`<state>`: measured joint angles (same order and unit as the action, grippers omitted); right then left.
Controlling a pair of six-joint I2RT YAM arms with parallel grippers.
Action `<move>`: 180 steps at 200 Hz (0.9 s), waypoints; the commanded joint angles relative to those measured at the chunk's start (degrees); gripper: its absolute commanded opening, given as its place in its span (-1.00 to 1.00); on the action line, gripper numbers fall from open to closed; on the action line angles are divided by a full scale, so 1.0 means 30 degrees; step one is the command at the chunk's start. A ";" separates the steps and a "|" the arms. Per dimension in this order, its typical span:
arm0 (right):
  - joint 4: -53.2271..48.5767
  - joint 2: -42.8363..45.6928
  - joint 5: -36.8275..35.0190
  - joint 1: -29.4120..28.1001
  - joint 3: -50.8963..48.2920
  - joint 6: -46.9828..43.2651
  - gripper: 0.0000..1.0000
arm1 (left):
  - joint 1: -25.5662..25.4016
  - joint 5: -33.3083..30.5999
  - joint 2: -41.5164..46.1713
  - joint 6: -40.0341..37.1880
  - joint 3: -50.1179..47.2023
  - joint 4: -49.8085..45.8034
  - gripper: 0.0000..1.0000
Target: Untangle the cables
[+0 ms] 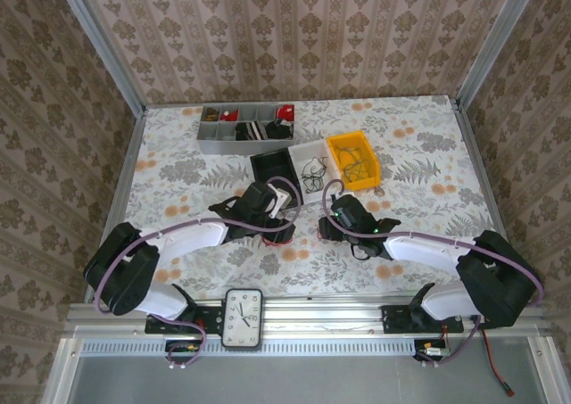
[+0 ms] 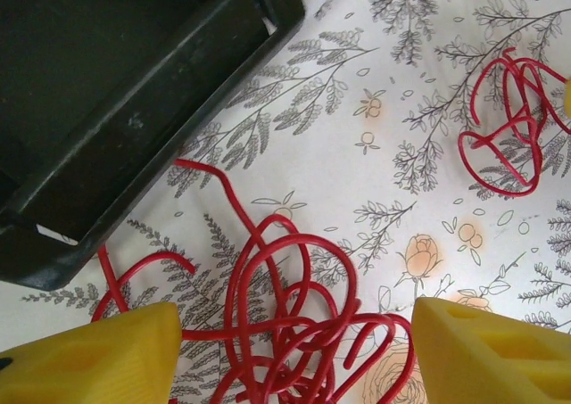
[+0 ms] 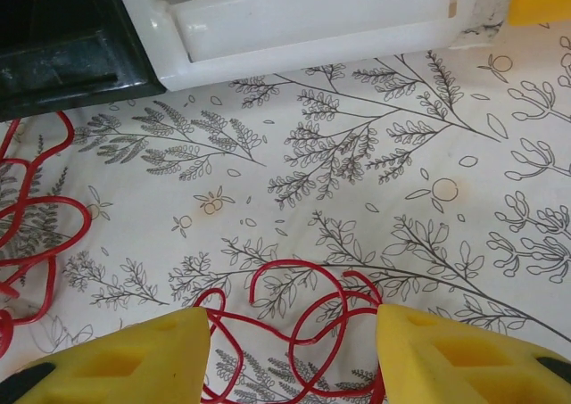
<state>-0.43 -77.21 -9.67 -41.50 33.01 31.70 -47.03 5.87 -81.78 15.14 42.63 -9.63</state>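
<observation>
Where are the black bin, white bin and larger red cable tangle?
black bin (image 2: 169,96): left wrist view, side wall.
white bin (image 3: 312,16): right wrist view, front wall.
larger red cable tangle (image 2: 290,333): left wrist view, dense middle.

The organizer tray (image 1: 245,129) stood on the table (image 1: 428,154) at 11 o'clock (12 o'clock being the far edge). Just nearer, three bins sat side by side: left bin (image 1: 270,166), middle bin (image 1: 308,151) at its 3 o'clock, right bin (image 1: 345,140) beyond. At 6 o'clock of the bins, two cable clumps lay apart: left clump (image 2: 290,328) at 9 o'clock of right clump (image 2: 513,123).
</observation>
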 commanded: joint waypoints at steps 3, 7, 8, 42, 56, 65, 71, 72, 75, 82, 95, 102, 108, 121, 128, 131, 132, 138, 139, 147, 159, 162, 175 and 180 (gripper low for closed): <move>-0.0148 -0.0709 0.0064 0.0059 -0.0073 -0.0370 0.06 | -0.0642 -0.2769 0.1157 -0.0695 0.0389 0.0907 0.40; -0.0268 -0.0718 0.0130 0.0044 0.0055 -0.0422 0.05 | -0.0713 -0.3192 0.1231 -0.0641 0.0383 0.0949 0.40; -0.0297 -0.0997 0.0139 0.0038 0.0077 -0.0426 0.05 | -0.0707 -0.3292 0.1252 -0.0616 0.0396 0.0951 0.40; -0.1887 -0.2882 0.0118 0.0011 0.1231 -0.0760 0.01 | -0.0687 -0.5962 0.1922 0.0590 -0.0152 0.1384 0.44; -0.2177 -0.3189 -0.0077 -0.0012 0.1343 -0.0610 -0.06 | -0.0510 -0.6561 0.2189 0.1175 -0.0474 0.1393 0.45; -0.2125 -0.3260 -0.0033 0.0002 0.1300 -0.0600 -0.19 | -0.0340 -0.6752 0.2346 0.1585 -0.0681 0.1371 0.45; -0.2077 -0.3267 -0.0028 0.0007 0.1300 -0.0634 -0.32 | -0.0211 -0.6789 0.2453 0.1816 -0.0823 0.1366 0.45; -0.2081 -0.3267 -0.0013 0.0005 0.1300 -0.0635 -0.35 | -0.0178 -0.6775 0.2478 0.1857 -0.0837 0.1365 0.45; -0.2057 -0.3267 -0.0023 0.0019 0.1300 -0.0654 -0.43 | -0.0087 -0.6772 0.2530 0.1970 -0.0908 0.1386 0.45; -0.2002 -0.3267 -0.0041 0.0025 0.1327 -0.0654 -0.59 | 0.0123 -0.6760 0.2654 0.2215 -0.1087 0.1388 0.45; -0.1816 -0.3144 -0.0065 -0.0017 0.1304 -0.0665 -0.81 | 0.0569 -0.6631 0.2872 0.2702 -0.1408 0.1393 0.46; -0.1742 -0.3024 -0.0068 0.0003 0.1322 -0.0638 -0.87 | 0.0887 -0.6453 0.2982 0.2959 -0.1613 0.1445 0.46; -0.1678 -0.2946 -0.0061 0.0007 0.1355 -0.0636 -0.92 | 0.1146 -0.6335 0.3043 0.3223 -0.1786 0.1451 0.46; -0.1481 -0.2623 0.0047 -0.0006 0.1537 -0.0578 -0.97 | 0.1768 -0.6099 0.3190 0.3741 -0.2112 0.1430 0.46; -0.1242 -0.2418 0.0233 -0.0019 0.1668 -0.0549 -0.97 | 0.2117 -0.5942 0.3257 0.4028 -0.2284 0.1400 0.46; -0.1122 -0.2330 0.0323 -0.0017 0.1749 -0.0523 -0.98 | 0.2251 -0.5922 0.3286 0.4149 -0.2393 0.1394 0.46; -0.1105 -0.2315 0.0367 -0.0022 0.1788 -0.0506 -0.98 | 0.2283 -0.5902 0.3290 0.4195 -0.2413 0.1393 0.45; -0.0808 -0.2154 0.0580 -0.0026 0.1914 -0.0397 -0.97 | 0.2549 -0.5803 0.3376 0.4438 -0.2556 0.1398 0.45; -0.0758 -0.2125 0.0613 -0.0026 0.1929 -0.0385 -0.98 | 0.2608 -0.5784 0.3394 0.4472 -0.2582 0.1395 0.45; -0.0248 -0.1988 0.0998 -0.0026 0.2244 -0.0265 -0.97 | 0.2879 -0.5713 0.3513 0.4754 -0.2771 0.1364 0.45; 0.0551 -0.2112 0.1668 -0.0046 0.2892 -0.0193 -0.97 | 0.3209 -0.5647 0.3722 0.5077 -0.3080 0.1407 0.44; 0.0739 -0.2207 0.1773 -0.0050 0.3143 -0.0174 -0.97 | 0.3284 -0.5647 0.3809 0.5152 -0.3151 0.1420 0.44; 0.1160 -0.2936 0.2202 -0.0037 0.4628 -0.0291 -0.96 | 0.3527 -0.5602 0.4017 0.5379 -0.3434 0.1446 0.43; 0.1262 -0.3384 0.2345 -0.0041 0.5303 -0.0424 -0.96 | 0.3595 -0.5612 0.4097 0.5438 -0.3507 0.1451 0.43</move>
<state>-2.31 -85.30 -6.48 -41.52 40.99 30.39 -37.30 -11.73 -71.37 28.01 33.52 -5.56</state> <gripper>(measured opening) 0.045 0.717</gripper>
